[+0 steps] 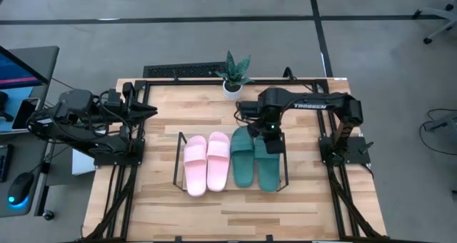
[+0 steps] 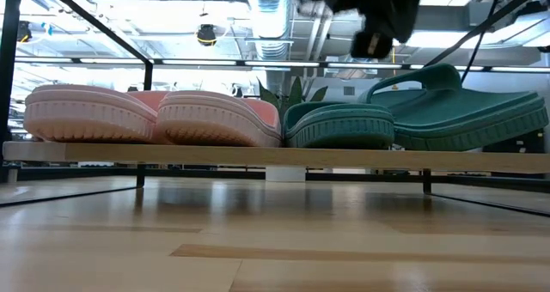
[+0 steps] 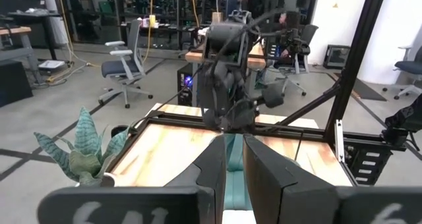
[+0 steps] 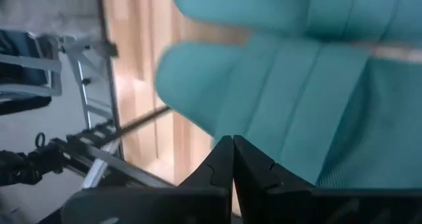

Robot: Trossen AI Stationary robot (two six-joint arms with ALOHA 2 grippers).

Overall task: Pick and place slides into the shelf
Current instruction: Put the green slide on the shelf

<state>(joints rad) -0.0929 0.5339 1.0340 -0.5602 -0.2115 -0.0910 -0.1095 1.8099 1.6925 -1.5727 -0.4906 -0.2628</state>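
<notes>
Four slides lie side by side on the low black wire shelf [image 1: 177, 156] in the middle of the table: two pale pink [image 1: 196, 166] [image 1: 218, 160] and two dark green [image 1: 241, 157] [image 1: 268, 164]. In the low view the pink pair [image 2: 155, 116] and one green slide [image 2: 339, 124] lie flat. The other green slide [image 2: 468, 112] sits tilted, one side raised. My right gripper [image 1: 269, 132] [image 4: 232, 143] hangs shut just above the green pair, clear of them. My left gripper [image 1: 148, 111] [image 3: 235, 151] waits at the table's left edge, open by a narrow gap.
A small potted plant [image 1: 234, 73] [image 3: 82, 151] stands at the far edge, just behind the shelf. A black metal frame [image 1: 136, 173] edges the table on both sides. Bare wood [image 1: 228, 214] lies between the shelf and the near edge. Office chairs and desks show in the room beyond.
</notes>
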